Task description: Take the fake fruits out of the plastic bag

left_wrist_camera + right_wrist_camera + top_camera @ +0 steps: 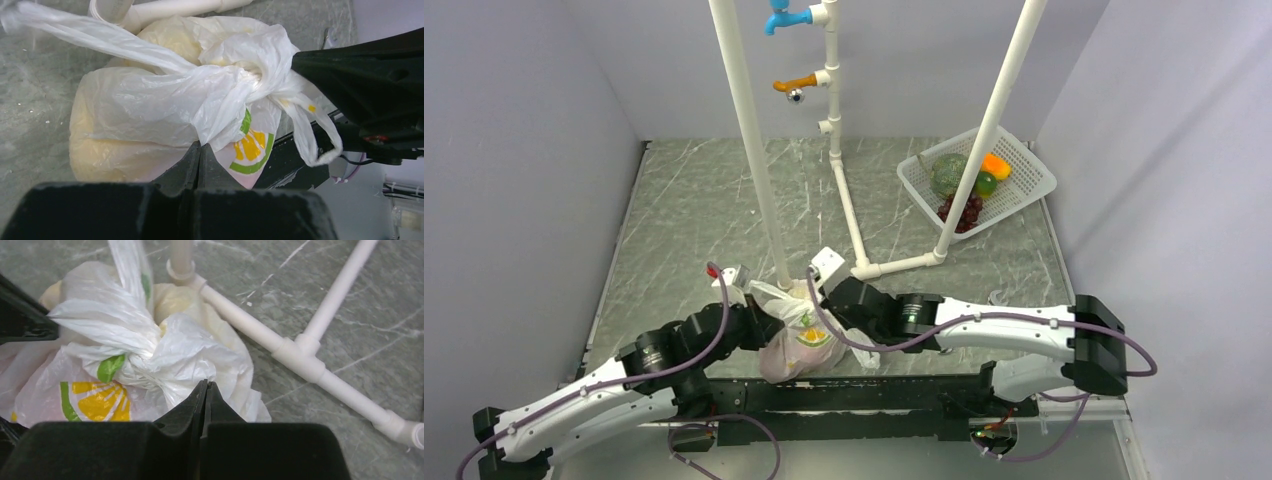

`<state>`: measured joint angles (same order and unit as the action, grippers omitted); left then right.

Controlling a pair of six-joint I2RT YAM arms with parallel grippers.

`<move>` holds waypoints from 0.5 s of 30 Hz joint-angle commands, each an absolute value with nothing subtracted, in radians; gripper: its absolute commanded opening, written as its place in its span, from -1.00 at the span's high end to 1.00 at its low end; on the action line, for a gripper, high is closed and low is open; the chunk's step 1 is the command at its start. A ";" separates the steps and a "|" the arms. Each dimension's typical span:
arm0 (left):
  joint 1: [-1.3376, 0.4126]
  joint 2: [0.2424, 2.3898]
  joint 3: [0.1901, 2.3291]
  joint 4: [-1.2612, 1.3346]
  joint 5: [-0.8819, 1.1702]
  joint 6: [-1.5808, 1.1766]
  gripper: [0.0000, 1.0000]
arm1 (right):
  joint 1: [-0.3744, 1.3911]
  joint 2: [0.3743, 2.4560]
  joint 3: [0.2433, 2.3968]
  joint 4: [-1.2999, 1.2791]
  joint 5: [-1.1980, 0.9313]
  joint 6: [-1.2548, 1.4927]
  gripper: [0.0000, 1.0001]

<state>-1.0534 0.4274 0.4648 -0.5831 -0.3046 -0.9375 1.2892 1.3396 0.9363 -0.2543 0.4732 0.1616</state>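
The plastic bag (799, 338) is white with a yellow lemon slice print and is tied in a knot at the top. It sits at the table's near edge between my two arms. The fake fruits are hidden inside; only yellowish and pinkish bulges show through the plastic (115, 150). My left gripper (200, 145) is shut, with a fold of the bag pinched at its tips. My right gripper (205, 383) is shut on the plastic just below the knot (150, 352). In the left wrist view, the right gripper (360, 75) meets the bunched plastic.
A white pipe frame (754, 150) stands right behind the bag, its foot pipes (300, 347) running along the table. A white basket (1027, 190) at the back right holds a green melon, dark grapes and an orange fruit. Toy taps hang on the middle pipe.
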 commanded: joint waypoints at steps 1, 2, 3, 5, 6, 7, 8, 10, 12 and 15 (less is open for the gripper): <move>-1.056 0.352 0.468 -0.654 -0.365 -0.970 1.00 | 1.230 1.228 0.884 -0.234 0.603 0.256 1.00; -1.057 0.335 0.465 -0.662 -0.370 -0.972 1.00 | 1.193 1.209 0.871 -0.239 0.593 0.281 1.00; -1.057 0.317 0.465 -0.677 -0.374 -0.972 1.00 | 1.157 1.190 0.854 -0.244 0.555 0.309 1.00; -1.057 0.294 0.467 -0.712 -0.378 -0.977 1.00 | 1.055 1.142 0.812 -0.240 0.441 0.354 1.00; -1.056 0.282 0.469 -0.733 -0.381 -0.983 1.00 | 1.007 1.118 0.786 -0.228 0.365 0.362 1.00; -1.057 0.270 0.470 -0.746 -0.381 -0.987 1.00 | 0.976 1.098 0.767 -0.214 0.309 0.360 1.00; -1.056 0.257 0.468 -0.749 -0.375 -0.985 1.00 | 0.965 1.084 0.754 -0.203 0.268 0.347 1.00; -1.057 0.236 0.466 -0.732 -0.356 -0.972 1.00 | 0.964 1.073 0.753 -0.199 0.196 0.306 1.00; -1.056 0.223 0.468 -0.689 -0.331 -0.945 0.97 | 0.965 1.075 0.762 -0.204 0.137 0.292 1.00; -1.057 0.231 0.490 -0.632 -0.307 -0.907 0.41 | 0.964 1.067 0.760 -0.191 0.086 0.277 1.00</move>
<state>-1.0534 0.2333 0.4637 -0.6998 -0.3370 -0.9501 0.9615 1.0927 0.7555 -0.2310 0.2234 0.3084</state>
